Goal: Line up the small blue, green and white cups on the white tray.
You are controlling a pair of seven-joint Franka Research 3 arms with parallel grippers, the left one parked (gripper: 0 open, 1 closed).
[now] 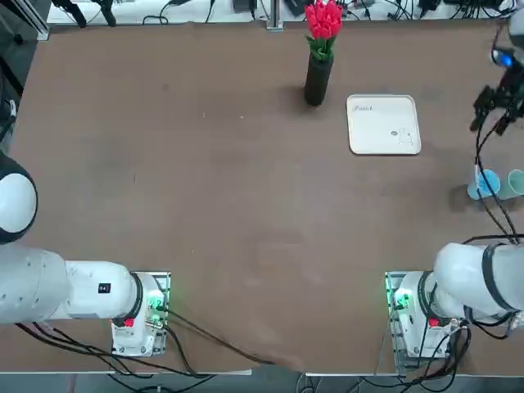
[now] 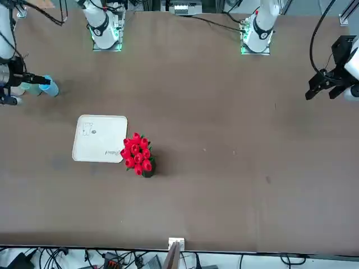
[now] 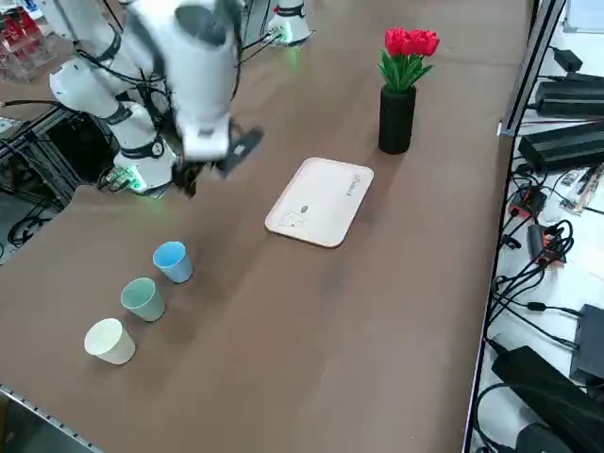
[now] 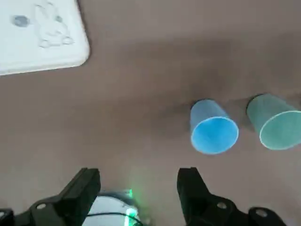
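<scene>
The right gripper (image 4: 138, 186) has its two dark fingers (image 4: 84, 186) spread wide apart with nothing between them. It hangs in the air above the table (image 1: 205, 188), near the table's right edge, pointing down at the bare brown surface between the white tray (image 1: 384, 124) and the cups. Behind the fingers the wrist and forearm rise steeply; in the side view the white arm (image 3: 203, 75) leans over from its base at the near edge, and the gripper (image 3: 215, 162) sits above and beyond the blue cup (image 3: 173, 261).

All three cups stand upright on the table in a loose row, well apart from the tray. The blue cup (image 4: 212, 126) is nearest the tray, the green cup (image 3: 143, 299) comes next, just beside it, and the white cup (image 3: 109, 341) is last, close to the table's corner. None touches another.

The tray (image 3: 321, 200) lies flat, nothing on it, with faint grey marks on its face. A dark vase of red flowers (image 1: 319, 57) stands just beside its left edge. Between tray and cups the table is open, and the whole left half is bare.
</scene>
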